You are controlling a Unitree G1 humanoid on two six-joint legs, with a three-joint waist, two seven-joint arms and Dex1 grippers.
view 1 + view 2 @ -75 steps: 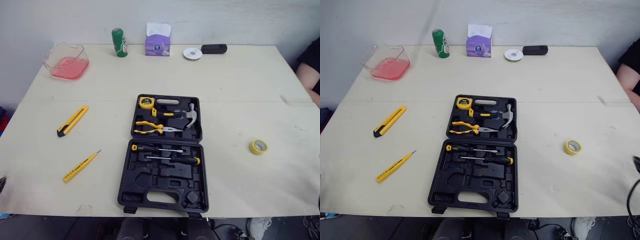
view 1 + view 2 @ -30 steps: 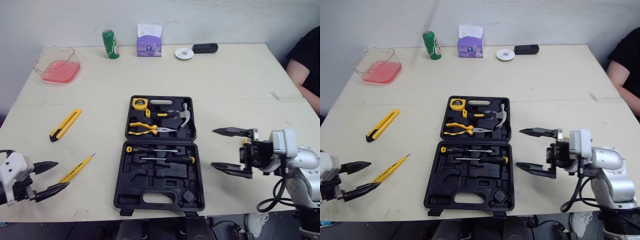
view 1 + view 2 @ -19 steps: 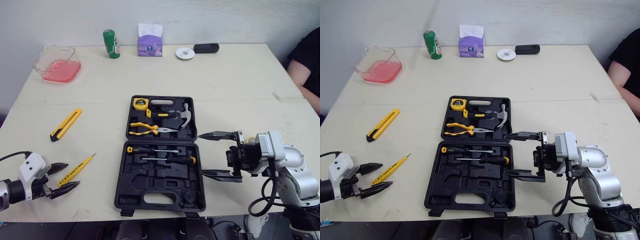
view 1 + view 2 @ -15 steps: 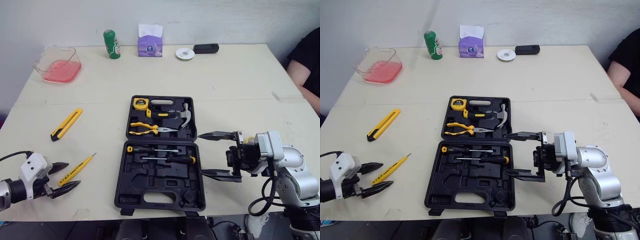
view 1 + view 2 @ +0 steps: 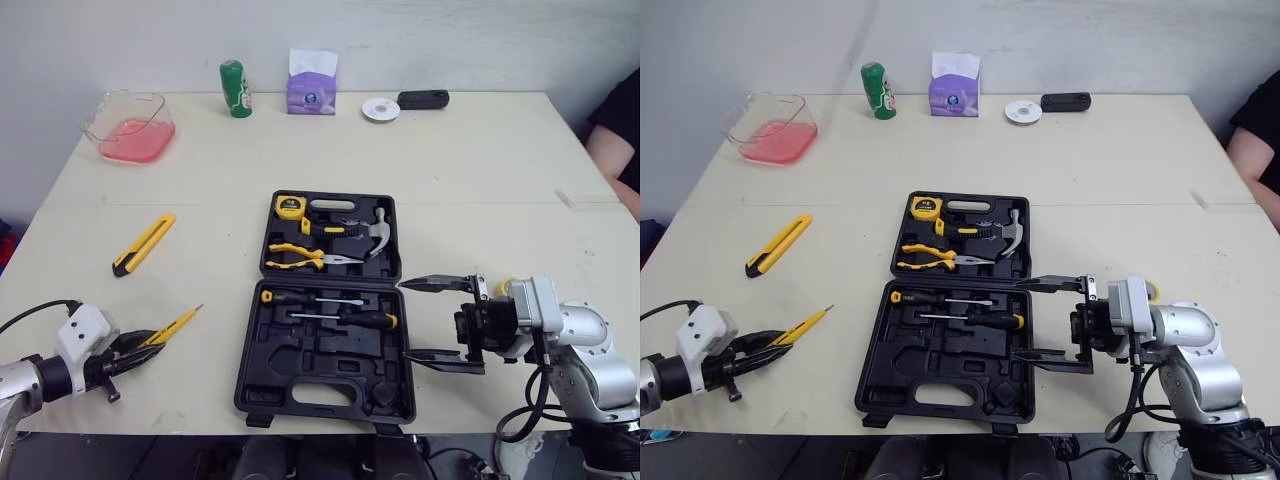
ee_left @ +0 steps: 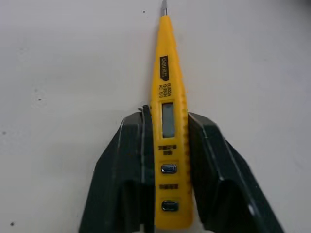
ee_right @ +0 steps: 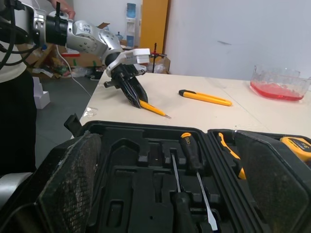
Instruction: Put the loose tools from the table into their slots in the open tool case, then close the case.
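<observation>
The step in hand, as I judge it, is the first pick-up: the left tool (image 6: pixel 166 119) is closed around the rear of the yellow pen-shaped voltage tester (image 6: pixel 167 82), one black finger pressed to each side of its body. The tester lies flat on the pale surface (image 5: pixel 480 180), well to the left of the open black plastic tool case (image 5: pixel 270 350), its metal tip pointing towards the case. The right tool (image 5: pixel 403 320) hovers at the case's right edge with its fingers spread wide, holding nothing. In the case's far half sit a tape measure, a hammer and pliers. The near half holds two screwdrivers (image 5: pixel 330 310), with several empty moulded recesses below them. A yellow-and-black utility knife (image 5: pixel 144 243) waits on the surface further out on the left, and a sliver of what looks like a yellow tape roll (image 5: pixel 503 285) shows just behind the right tool. The next move calls for lifting the tester clear without letting it swivel in the pinch, carrying it across to the case and laying it lengthwise over a narrow recess. I cannot tell which recess is its own. The knife and the roll, then the lid, remain to be dealt with.
</observation>
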